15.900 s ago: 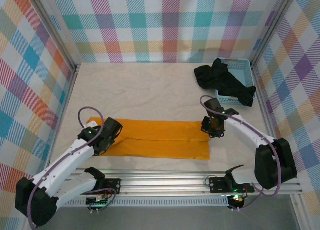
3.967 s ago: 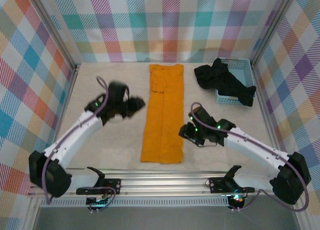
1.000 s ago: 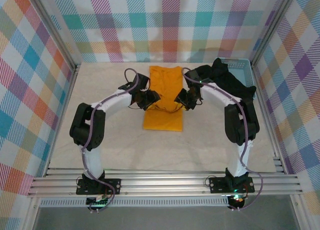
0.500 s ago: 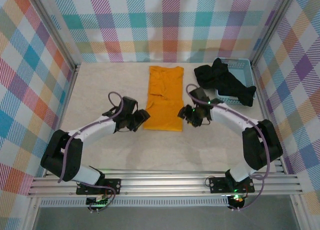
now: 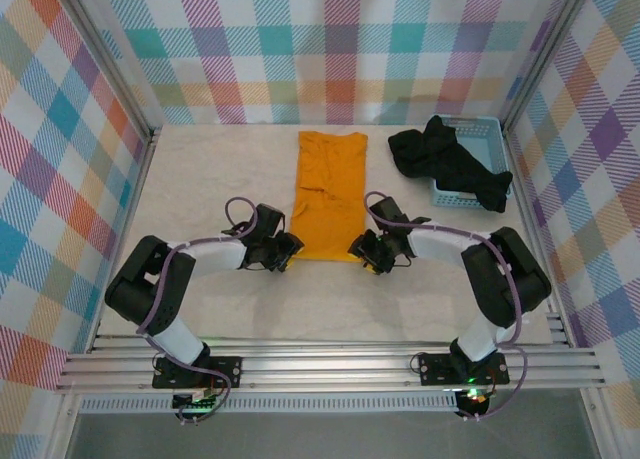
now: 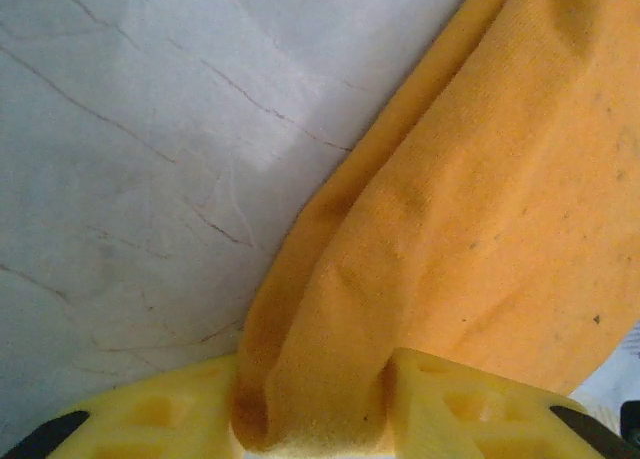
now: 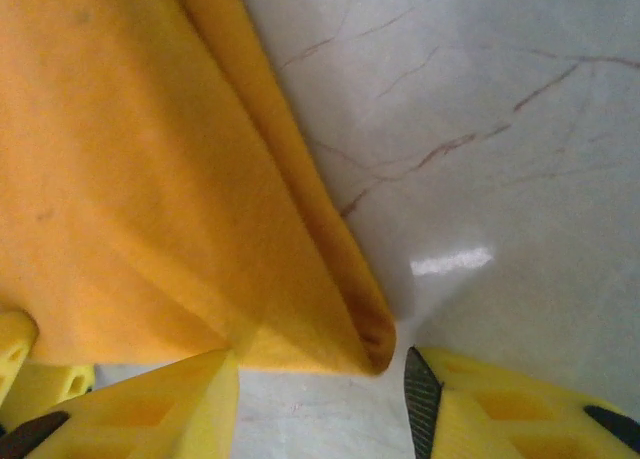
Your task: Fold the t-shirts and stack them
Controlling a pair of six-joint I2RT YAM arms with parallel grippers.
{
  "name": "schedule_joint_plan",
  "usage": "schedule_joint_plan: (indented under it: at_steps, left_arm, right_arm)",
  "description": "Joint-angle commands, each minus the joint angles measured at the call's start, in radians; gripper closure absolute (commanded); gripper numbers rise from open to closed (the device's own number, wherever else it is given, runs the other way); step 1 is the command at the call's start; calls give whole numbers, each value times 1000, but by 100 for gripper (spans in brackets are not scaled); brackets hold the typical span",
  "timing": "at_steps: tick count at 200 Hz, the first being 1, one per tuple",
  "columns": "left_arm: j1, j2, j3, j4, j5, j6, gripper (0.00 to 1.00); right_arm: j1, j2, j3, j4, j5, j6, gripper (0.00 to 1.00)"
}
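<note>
No legible text, label, brand, number or sign: the orange-yellow t-shirt (image 5: 328,194), black t-shirts (image 5: 440,159), basket (image 5: 478,129), plaid walls (image 5: 340,49) and surface (image 5: 220,169) bear no readable marking.

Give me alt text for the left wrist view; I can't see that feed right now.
A bunched corner of the orange t-shirt fills the gap between the two yellow fingers of the left hand, touching both. The rest of the shirt spreads up and right over the pale, veined table.
</note>
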Motion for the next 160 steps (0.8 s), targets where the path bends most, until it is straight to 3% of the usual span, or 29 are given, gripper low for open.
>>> schedule_joint_plan:
  at_steps: [1, 51, 88, 97, 160]
  left_arm:
    - [-9, 50, 31, 69, 2, 5, 65]
    - [-5, 63, 65, 53, -16, 39, 82]
    - [-1, 40, 115, 18, -31, 92, 95]
    - [1, 22, 126, -1, -40, 108, 100]
    - [53, -160, 247, -123, -40, 159, 100]
  right_arm:
    - [-6, 44, 26, 51, -14, 25, 59]
    - [-11, 78, 87, 8, 59, -29, 75]
    - [-20, 89, 125, 57, 39, -69, 100]
    - [-19, 79, 145, 42, 40, -78, 100]
    - [-36, -67, 315, -169, 103, -145, 100]
